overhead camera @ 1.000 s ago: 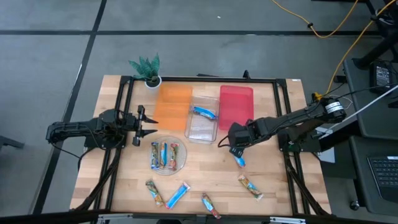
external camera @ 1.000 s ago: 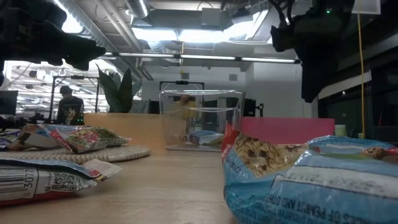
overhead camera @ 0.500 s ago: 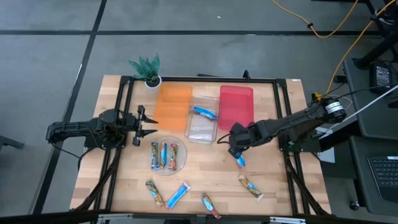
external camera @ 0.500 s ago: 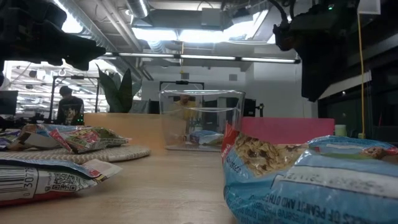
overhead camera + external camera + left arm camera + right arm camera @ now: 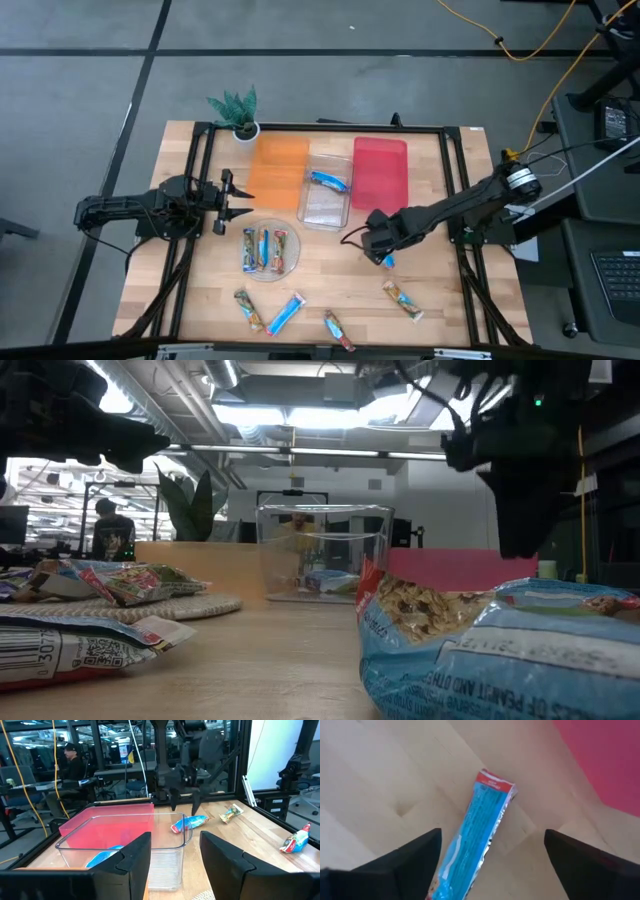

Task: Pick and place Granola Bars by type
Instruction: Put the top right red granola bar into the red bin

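Left gripper [image 5: 232,199] hovers half-open and empty by the table's left edge, beside the round plate [image 5: 289,264] holding three bars. Right gripper [image 5: 487,870] is spread wide right over a blue granola bar [image 5: 472,837] lying on bare wood near the red bin [image 5: 381,170], gripping nothing.

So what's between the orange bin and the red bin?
A clear bin sits between the orange bin and the red bin, with one blue bar inside, as the high view shows.
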